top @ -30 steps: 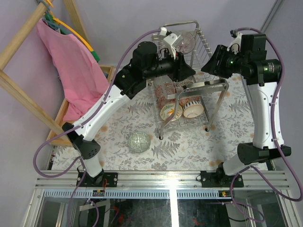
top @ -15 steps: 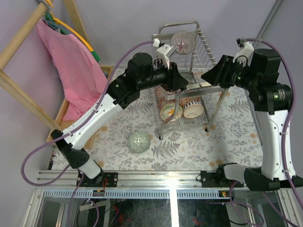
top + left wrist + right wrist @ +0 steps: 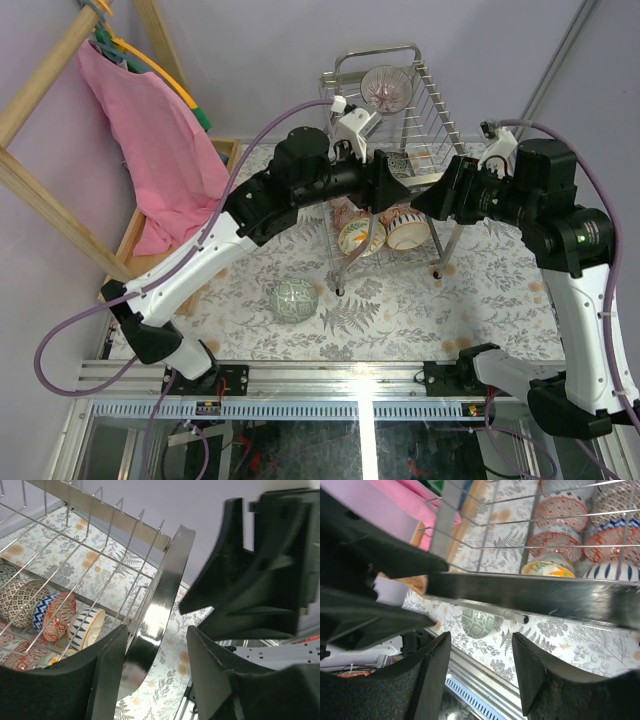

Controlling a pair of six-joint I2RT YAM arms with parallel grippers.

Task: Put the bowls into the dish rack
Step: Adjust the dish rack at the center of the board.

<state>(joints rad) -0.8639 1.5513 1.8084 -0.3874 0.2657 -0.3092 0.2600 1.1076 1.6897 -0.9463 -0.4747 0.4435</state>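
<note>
**Both claws standing open at the dish rack's front rail**

The left claw is standing partly open with its two fingers apart. The shiny front rail of the dish rack is running up through the gap between them. The rail is passing close beside the finger on the left of the wrist view. A strip of the flowered table is showing between the rail and the other finger. So the claw is straddling the rail, not clamping it. Whether the nearer finger is touching the metal cannot be told.

The right claw is also standing open and is holding nothing. The table is showing through its gap, and the same rail is crossing just beyond its fingertips. From overhead, the two claws are facing each other tip to tip over this rail, nearly meeting.

Below both claws, on the rack's lower tier, the bowls are standing on edge in a row, in red-white, blue-white and cream. Beyond the left claw, a pale pink-patterned bowl is leaning at the far end of the upper tier. One green-patterned bowl is lying on the table outside the rack. It is nearer the arm bases than either claw and well apart from both. In the right wrist view it is showing under the rail, past that claw's open gap.
</note>
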